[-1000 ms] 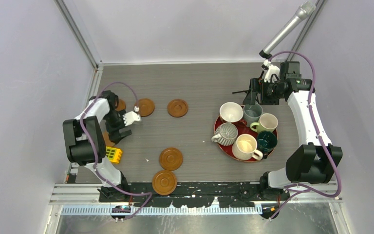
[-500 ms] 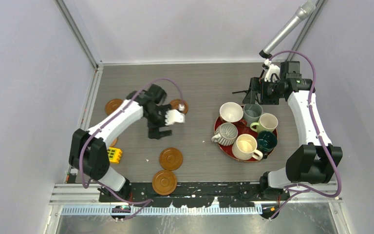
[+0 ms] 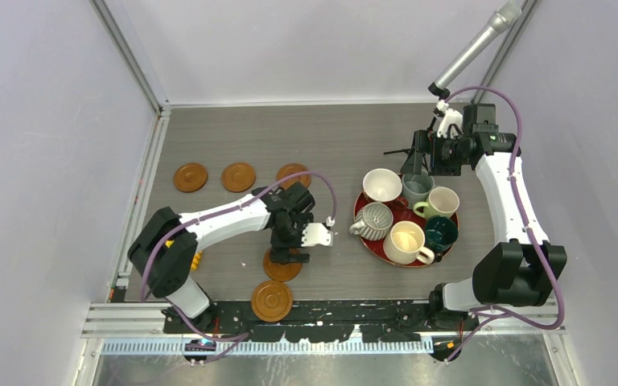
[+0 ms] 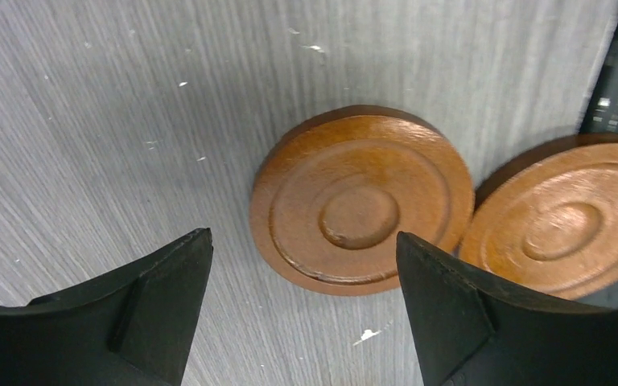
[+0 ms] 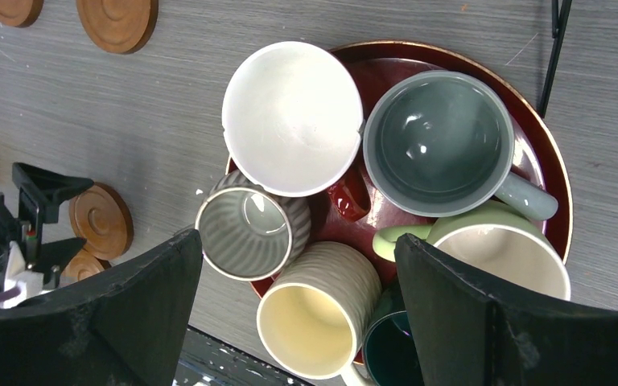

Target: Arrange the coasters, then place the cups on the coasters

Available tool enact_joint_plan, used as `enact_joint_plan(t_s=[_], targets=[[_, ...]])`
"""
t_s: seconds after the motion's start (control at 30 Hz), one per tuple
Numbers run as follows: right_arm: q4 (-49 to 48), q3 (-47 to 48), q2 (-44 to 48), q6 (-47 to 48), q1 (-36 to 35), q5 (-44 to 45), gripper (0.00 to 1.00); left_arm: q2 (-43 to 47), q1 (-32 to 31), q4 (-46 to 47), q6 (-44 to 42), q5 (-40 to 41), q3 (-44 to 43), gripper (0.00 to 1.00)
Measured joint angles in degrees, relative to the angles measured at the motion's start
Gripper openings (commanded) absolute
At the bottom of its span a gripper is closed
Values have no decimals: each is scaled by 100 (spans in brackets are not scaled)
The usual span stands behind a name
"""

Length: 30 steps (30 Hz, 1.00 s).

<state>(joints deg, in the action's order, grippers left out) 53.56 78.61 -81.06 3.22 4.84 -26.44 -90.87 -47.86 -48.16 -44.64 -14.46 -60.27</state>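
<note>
Hovering over the near middle of the desk point(image 3: 330, 137), the left claw point(image 3: 291, 244) has its fingers spread wide and grips nothing. Its wrist view shows one coaster point(image 4: 362, 201) lying flat on the desk ahead of the gap between the two black fingertips, with a second coaster point(image 4: 559, 221) just beside it at the desk's near edge. Three more coasters point(image 3: 238, 177) lie in a row at the far left, the rightmost partly hidden by the left arm.

All six cups crowd the red tray point(image 5: 543, 153), right of centre:
- white cup point(image 3: 381, 185)
- grey-blue cup point(image 3: 417, 189)
- pale green cup point(image 3: 443, 201)
- ribbed cup point(image 3: 372, 219)
- cream cup point(image 3: 406, 241)
- dark teal cup point(image 3: 441, 232)

None of them stands on a coaster. The right claw point(image 3: 418, 157) hangs above the tray's far edge, its fingers wide apart and empty.
</note>
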Motion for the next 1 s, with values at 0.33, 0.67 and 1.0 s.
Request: enact_joint_plan(t_s=[0.33, 0.67, 1.0], targets=[[0, -52, 39, 0, 0, 0, 93, -306, 35, 916, 140, 798, 420, 78], [-2, -79, 70, 4, 0, 2, 93, -55, 1432, 903, -129, 691, 680, 66], [-83, -184, 96, -33, 0, -2, 93, -118, 3132, 726, -863, 780, 614, 64]])
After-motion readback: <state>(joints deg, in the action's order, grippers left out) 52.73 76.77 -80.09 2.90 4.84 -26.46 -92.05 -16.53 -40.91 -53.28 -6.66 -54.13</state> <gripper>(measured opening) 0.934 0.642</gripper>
